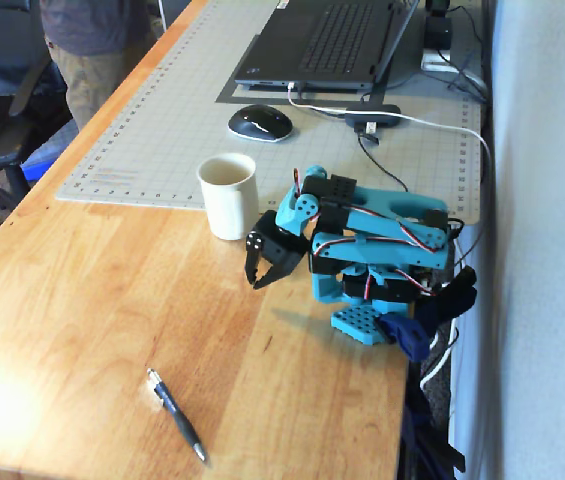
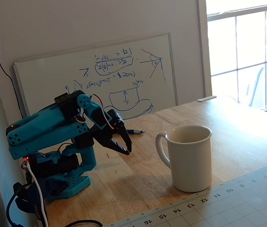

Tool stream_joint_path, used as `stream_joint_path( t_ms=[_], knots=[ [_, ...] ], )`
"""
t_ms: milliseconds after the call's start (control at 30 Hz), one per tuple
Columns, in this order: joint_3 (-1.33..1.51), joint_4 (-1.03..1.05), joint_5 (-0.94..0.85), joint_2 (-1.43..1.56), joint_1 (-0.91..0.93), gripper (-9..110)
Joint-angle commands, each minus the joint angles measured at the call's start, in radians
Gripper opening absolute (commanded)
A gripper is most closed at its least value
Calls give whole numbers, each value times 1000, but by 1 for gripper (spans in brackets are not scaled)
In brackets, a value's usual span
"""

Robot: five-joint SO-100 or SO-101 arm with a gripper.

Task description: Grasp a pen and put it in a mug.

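The dark pen point(image 1: 177, 415) lies flat on the wooden table near its front edge, far from the arm; in the other fixed view only its end point(image 2: 134, 131) shows behind the gripper. Upright at the edge of the cutting mat stands the cream mug point(image 1: 229, 205) point(image 2: 190, 161), with a handle showing in the low fixed view. My blue arm is folded over its base, and my black gripper point(image 1: 255, 283) point(image 2: 127, 150) hangs just right of the mug, pointing down a little above the table, shut and holding nothing.
A grey cutting mat point(image 1: 162, 130) carries a laptop point(image 1: 327, 40) and a black mouse point(image 1: 259, 122). Cables point(image 1: 402, 125) run behind the arm base. A whiteboard point(image 2: 100, 75) leans on the wall. A person point(image 1: 82, 40) stands at the far left corner.
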Motion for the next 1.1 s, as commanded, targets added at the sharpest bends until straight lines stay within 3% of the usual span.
stream_joint_path(
  t_ms=[0, 367, 633, 833, 1067],
  knots=[
    [-190, -52, 92, -192, -40, 0],
    [-413, -495, 221, -689, -267, 0],
    [-508, -772, 252, -890, -296, 0],
    [-594, -790, 560, -989, -308, 0],
    [-686, -790, 1078, -1120, -416, 0]
  ],
)
